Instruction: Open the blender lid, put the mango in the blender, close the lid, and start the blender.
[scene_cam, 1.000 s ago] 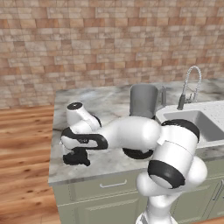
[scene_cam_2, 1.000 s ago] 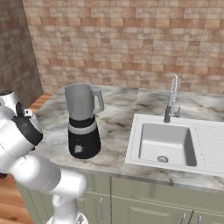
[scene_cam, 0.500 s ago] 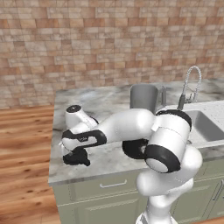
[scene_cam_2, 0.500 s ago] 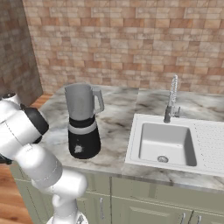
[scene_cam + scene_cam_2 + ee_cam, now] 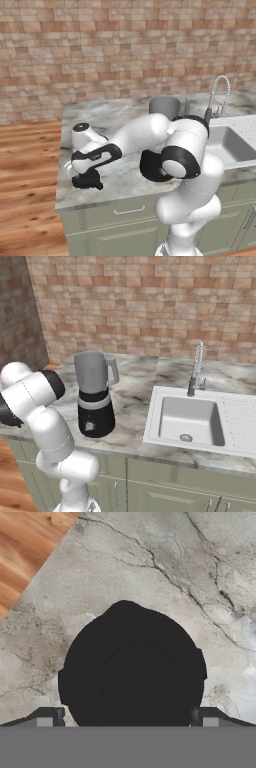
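Observation:
The blender lid (image 5: 132, 672), a black round cap, lies flat on the marble counter near its front left corner. My gripper (image 5: 129, 718) hangs straight above it, open, with one fingertip (image 5: 50, 717) on each side of the cap. From the left base, the gripper (image 5: 87, 179) sits low over the lid (image 5: 84, 182). The blender (image 5: 95, 398) stands uncovered on the counter, with a grey jar over a black base. My arm hides part of the blender (image 5: 164, 106) in the left base view. The mango is out of view.
The counter's left edge (image 5: 35, 567) runs close to the lid, with wooden floor (image 5: 25, 175) beyond it. A white sink (image 5: 190, 421) and its faucet (image 5: 196, 368) lie to the right of the blender. A brick wall backs the counter.
The arm's elbow and shoulder have swung up and to the left. The hand has stayed almost still over the lid, jaws wide throughout.

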Available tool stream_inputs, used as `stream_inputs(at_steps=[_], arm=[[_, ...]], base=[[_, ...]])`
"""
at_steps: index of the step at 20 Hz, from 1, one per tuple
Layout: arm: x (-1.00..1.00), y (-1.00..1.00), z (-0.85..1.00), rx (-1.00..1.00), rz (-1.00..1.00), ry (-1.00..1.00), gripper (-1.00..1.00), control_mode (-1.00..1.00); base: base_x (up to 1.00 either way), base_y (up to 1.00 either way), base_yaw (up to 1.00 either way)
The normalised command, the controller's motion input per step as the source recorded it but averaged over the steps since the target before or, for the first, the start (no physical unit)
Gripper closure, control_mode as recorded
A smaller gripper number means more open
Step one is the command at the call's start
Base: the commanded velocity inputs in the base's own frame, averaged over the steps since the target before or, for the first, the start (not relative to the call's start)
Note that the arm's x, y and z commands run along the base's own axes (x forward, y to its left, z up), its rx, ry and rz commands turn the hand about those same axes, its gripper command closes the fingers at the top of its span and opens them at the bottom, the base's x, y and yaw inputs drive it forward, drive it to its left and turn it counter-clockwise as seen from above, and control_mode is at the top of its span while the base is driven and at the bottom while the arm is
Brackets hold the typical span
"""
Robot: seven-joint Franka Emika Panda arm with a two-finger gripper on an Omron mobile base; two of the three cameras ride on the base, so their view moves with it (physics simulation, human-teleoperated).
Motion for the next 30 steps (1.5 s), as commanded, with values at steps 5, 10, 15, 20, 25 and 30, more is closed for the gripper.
stream_inputs(at_steps=[5, 10, 15, 20, 25, 30], arm=[[0.07, 0.00, -0.17, 0.00, 0.00, -0.01, -1.00, -1.00], [0.04, 0.00, -0.11, 0.00, 0.00, -0.02, -1.00, -1.00], [0.02, 0.00, -0.11, 0.00, 0.00, -0.01, -1.00, -1.00], [0.08, -0.25, -0.09, 0.00, 0.00, 0.00, -1.00, -1.00], [0.10, -0.10, -0.16, 0.00, 0.00, 0.00, -1.00, -1.00], [0.02, 0.00, -0.38, 0.00, 0.00, 0.05, 1.00, -1.00]], base=[[0.00, 0.00, 0.00], [0.00, 0.00, 0.00], [0.00, 0.00, 0.00], [0.00, 0.00, 0.00], [0.00, 0.00, 0.00], [0.00, 0.00, 0.00]])
